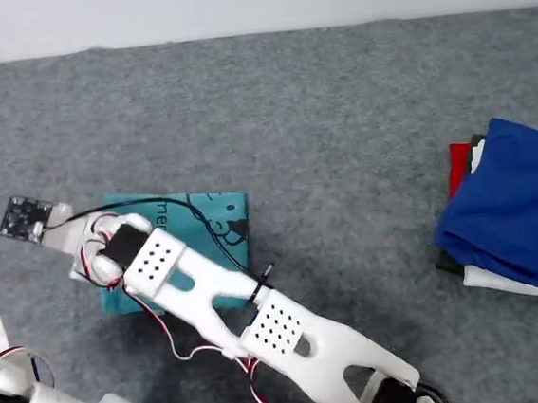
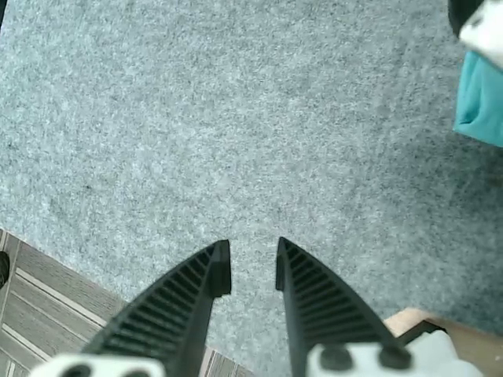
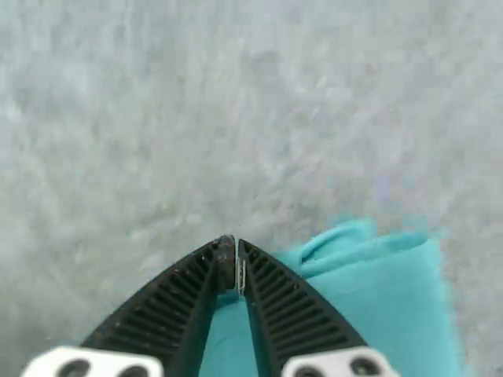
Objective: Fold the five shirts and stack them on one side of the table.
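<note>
The teal shirt (image 1: 228, 220) lies folded into a neat rectangle on the left side of the counter (image 1: 337, 119). The right gripper (image 3: 233, 255) is at its edge with its jaws drawn together; I cannot tell whether a bit of cloth is nipped between the tips. This looks like the finish of a fold. If so, the gripper should part its jaws and rise straight up, because a sideways drag would likely pull the top layer open. The left gripper (image 2: 253, 267) hangs over bare cover near the counter's edge, jaws slightly apart and holding nothing. The stack of shirts (image 1: 490, 266), with a blue shirt (image 1: 513, 207) on top, sits folded well apart at the right. The counter has a grey, felt-like cover that may grip cloth. A pale wall (image 1: 250, 3) runs behind it, and a plank floor (image 2: 31, 298) lies below.
</note>
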`<state>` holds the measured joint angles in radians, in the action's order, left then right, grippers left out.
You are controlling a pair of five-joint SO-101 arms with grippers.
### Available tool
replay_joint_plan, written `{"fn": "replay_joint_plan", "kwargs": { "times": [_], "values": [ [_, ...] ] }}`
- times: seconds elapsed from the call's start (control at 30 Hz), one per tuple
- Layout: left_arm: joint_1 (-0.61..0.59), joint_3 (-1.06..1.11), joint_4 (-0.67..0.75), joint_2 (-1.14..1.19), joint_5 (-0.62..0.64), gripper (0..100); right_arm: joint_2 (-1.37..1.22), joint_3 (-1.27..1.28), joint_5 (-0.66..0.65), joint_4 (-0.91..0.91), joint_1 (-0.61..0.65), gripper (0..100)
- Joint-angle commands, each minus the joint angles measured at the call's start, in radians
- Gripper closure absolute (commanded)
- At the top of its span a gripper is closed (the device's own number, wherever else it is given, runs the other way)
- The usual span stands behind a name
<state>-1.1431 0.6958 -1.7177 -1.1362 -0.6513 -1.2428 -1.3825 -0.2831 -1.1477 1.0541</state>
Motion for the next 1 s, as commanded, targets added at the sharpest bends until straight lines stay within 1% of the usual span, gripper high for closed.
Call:
{"fn": "replay_joint_plan", "kwargs": {
  "times": [0.0,0.3,0.43,0.5,0.53,0.63,0.8,0.87,0.97],
  "values": [
    [-0.011,-0.012,-0.006,-0.009,-0.012,90,0.068,-0.018,-0.005,0.007,-0.019,98.7],
    [-0.008,-0.01,-0.003,-0.009,-0.011,90,0.294,-0.011,0.006,-0.371,-0.062,98.7],
    [-0.005,-0.012,-0.005,-0.009,-0.009,90,0.312,-0.014,0.141,-0.558,-0.07,98.3],
    [-0.005,-0.012,-0.005,-0.009,-0.009,90,0.312,-0.015,0.183,-0.642,-0.079,98.3],
    [-0.005,-0.008,-0.005,-0.009,-0.009,90,0.314,-0.006,0.212,-0.653,-0.085,98.3],
    [-0.003,-0.005,-0.005,-0.009,-0.009,90,0.334,0.048,0.381,-0.651,-0.124,98.3],
    [-0.002,-0.005,0.002,-0.009,-0.011,90,0.481,0.327,0.483,-0.651,-0.128,97.2],
    [-0.002,-0.005,0.002,-0.009,-0.011,90,0.561,0.456,0.554,-0.65,-0.128,91.6],
    [-0.002,-0.002,0.002,-0.009,-0.011,90,0.642,0.598,0.675,-0.645,-0.134,77.2]
  ]
}}
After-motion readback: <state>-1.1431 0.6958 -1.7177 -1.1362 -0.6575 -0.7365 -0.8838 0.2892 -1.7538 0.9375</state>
